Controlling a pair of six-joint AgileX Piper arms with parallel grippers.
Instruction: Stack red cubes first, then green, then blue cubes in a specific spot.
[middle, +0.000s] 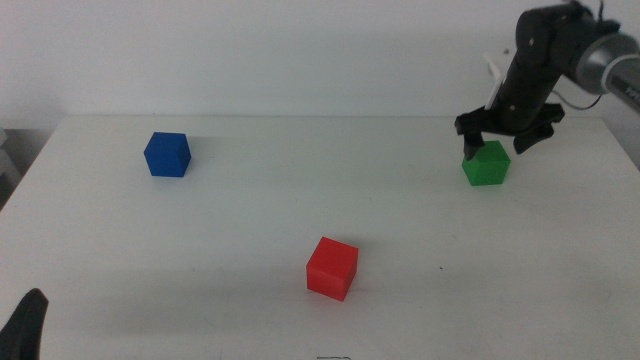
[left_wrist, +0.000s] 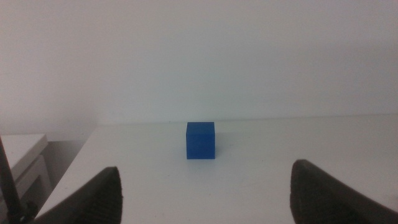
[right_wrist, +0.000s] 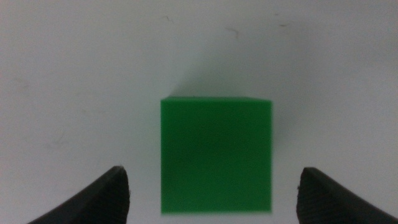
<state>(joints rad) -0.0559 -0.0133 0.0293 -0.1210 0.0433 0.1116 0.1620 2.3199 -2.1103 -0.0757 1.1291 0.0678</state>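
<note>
- I have the right claw (middle: 492, 140) over the far right of the desk (middle: 420, 220), poised directly above the green cube (middle: 486, 164).
- Through the right wrist camera, that claw's jaws are spread wide, wider than the green cube (right_wrist: 216, 154), which lies centred between them; neither jaw touches it and the claw holds nothing.
- The green cube rests flat on the white desk, close to the desk's far right corner.
- The left claw (middle: 27, 325) waits high at the near left corner of the middle view, only a dark tip showing.
- From the left wrist camera I see its jaws wide apart and empty, with the blue cube (left_wrist: 200, 140) well ahead of them, sitting flat on the desk near its far edge.
- In the middle view the blue cube (middle: 167, 154) is on the far left of the desk, well apart from the others.
- The red cube (middle: 331, 268) sits alone near the middle of the desk, toward the near edge, turned slightly, with no claw near it.
</note>
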